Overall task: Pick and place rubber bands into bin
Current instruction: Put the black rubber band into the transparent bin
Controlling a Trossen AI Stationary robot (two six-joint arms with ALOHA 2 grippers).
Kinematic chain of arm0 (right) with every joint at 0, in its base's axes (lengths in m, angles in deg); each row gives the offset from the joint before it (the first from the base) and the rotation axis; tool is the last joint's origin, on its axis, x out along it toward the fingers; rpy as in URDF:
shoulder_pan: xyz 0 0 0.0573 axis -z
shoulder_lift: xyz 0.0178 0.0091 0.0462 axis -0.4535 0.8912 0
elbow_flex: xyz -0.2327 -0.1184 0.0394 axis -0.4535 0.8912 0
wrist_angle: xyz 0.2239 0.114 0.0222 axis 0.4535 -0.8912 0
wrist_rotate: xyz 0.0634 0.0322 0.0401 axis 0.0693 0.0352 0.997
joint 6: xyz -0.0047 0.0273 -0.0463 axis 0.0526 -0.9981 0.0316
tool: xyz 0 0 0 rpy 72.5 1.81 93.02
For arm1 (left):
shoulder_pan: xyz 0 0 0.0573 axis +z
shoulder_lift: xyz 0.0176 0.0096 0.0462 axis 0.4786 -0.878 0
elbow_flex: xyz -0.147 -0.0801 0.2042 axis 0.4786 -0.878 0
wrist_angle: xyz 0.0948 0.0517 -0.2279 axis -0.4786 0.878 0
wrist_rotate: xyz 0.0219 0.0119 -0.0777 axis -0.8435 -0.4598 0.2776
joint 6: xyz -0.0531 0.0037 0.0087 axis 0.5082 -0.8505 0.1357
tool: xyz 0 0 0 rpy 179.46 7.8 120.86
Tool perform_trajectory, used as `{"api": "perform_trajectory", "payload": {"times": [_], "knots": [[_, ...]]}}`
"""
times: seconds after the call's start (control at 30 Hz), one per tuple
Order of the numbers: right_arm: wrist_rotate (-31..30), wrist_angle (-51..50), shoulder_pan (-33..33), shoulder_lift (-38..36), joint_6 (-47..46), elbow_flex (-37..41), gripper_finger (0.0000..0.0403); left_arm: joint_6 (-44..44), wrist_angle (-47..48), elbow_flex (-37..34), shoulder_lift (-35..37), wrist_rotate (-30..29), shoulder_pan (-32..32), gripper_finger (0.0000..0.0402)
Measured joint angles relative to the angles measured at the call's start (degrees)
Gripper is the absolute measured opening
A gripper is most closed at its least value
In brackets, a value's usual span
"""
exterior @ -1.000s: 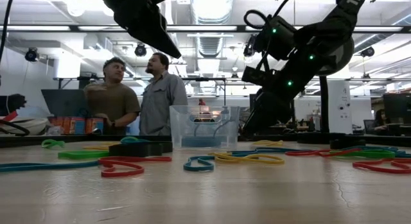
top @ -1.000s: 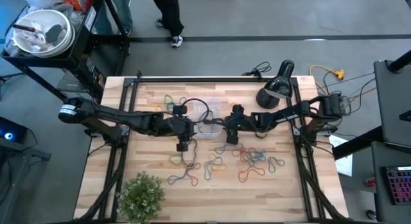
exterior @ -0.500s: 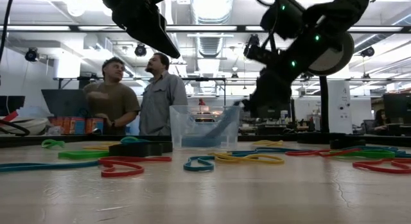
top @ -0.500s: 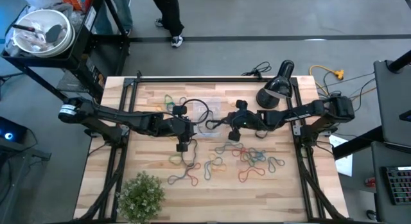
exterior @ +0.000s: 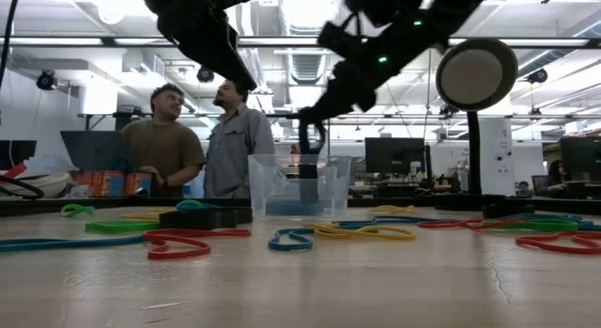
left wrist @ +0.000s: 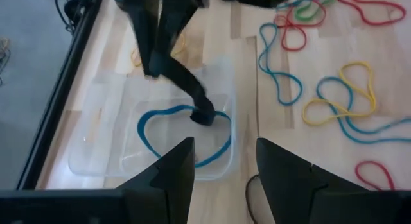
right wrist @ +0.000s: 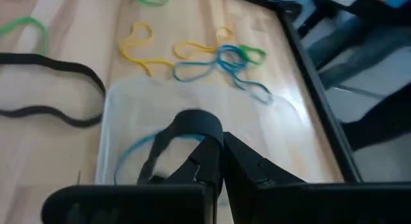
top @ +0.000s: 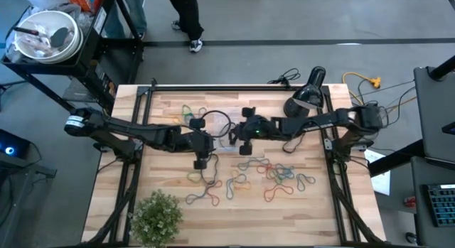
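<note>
The clear bin (top: 226, 134) (exterior: 272, 182) stands mid-table with a blue rubber band (left wrist: 154, 131) lying in it. My right gripper (top: 240, 136) (exterior: 306, 117) hovers over the bin, shut on a black rubber band (exterior: 311, 140) (right wrist: 189, 124). My left gripper (top: 210, 143) (left wrist: 218, 172) stands open just left of the bin, above the table, with nothing between its fingers. Several loose coloured rubber bands (top: 274, 173) (exterior: 357, 232) (left wrist: 334, 102) lie flat on the wood, nearer than the bin and to its right. My right gripper pinches the black band between its two fingertips at one end of the loop (right wrist: 204, 142). The fingers slant down from the table's right. The rest of the loop (exterior: 311, 145) hangs slack below the fingertips, clear of the table and its lower end inside the bin.
A black lamp head (top: 306, 99) (exterior: 476, 74) stands at the far right and a green plant (top: 156, 216) at the near left. A wide black loop (right wrist: 51, 89) lies beside the bin. Two people (exterior: 202, 140) stand beyond the far edge.
My right gripper has risen from the loose bands on the table and gone toward the table's left, over the bin. A black band that lay on the table now hangs from its fingertips, lifted clear.
</note>
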Motion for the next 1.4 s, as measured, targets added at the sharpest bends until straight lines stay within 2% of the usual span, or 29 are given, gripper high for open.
{"api": "perform_trajectory", "payload": {"times": [0.23,0.33,0.43,0.57,0.7,0.77,1.0,1.27,1.4], "knots": [[4.71,-11.59,0.38,8.57,1.46,-9.22,0.0020,2.90,2.99,-0.87,0.39,-0.58,-1.16,0.0151],[8.08,-14.36,0.87,9.79,0.87,-11.56,0.0048,4.20,2.75,-2.18,1.38,-1.42,-1.54,0.0151],[8.28,-14.47,1.07,9.53,0.13,-12.04,0.0087,5.84,2.87,-3.84,3.19,-1.58,-1.63,0.0151],[4.67,-13.79,1.18,8.01,0.30,-12.20,0.0137,7.72,2.82,-5.43,5.43,-1.61,-1.94,0.0151],[-4.59,-13.13,1.94,7.17,-0.08,-12.97,0.0170,8.93,1.90,-6.67,7.52,-1.60,-2.21,0.0151],[-5.09,-13.92,2.38,7.17,-0.09,-13.66,0.0181,9.46,1.86,-7.42,8.29,-1.61,-2.39,0.0151],[-3.10,-18.30,1.47,6.14,0.21,-14.99,0.0196,10.47,1.04,-8.30,8.68,-1.48,-3.48,0.0151],[5.63,-28.55,-1.67,-1.40,0.07,-13.33,0.0188,10.41,1.54,-8.53,4.14,1.92,-4.03,0.0151],[7.01,-31.60,-3.87,-6.41,-1.50,-9.61,0.0187,10.45,2.41,-8.53,0.65,1.59,-4.01,0.0151]]}}
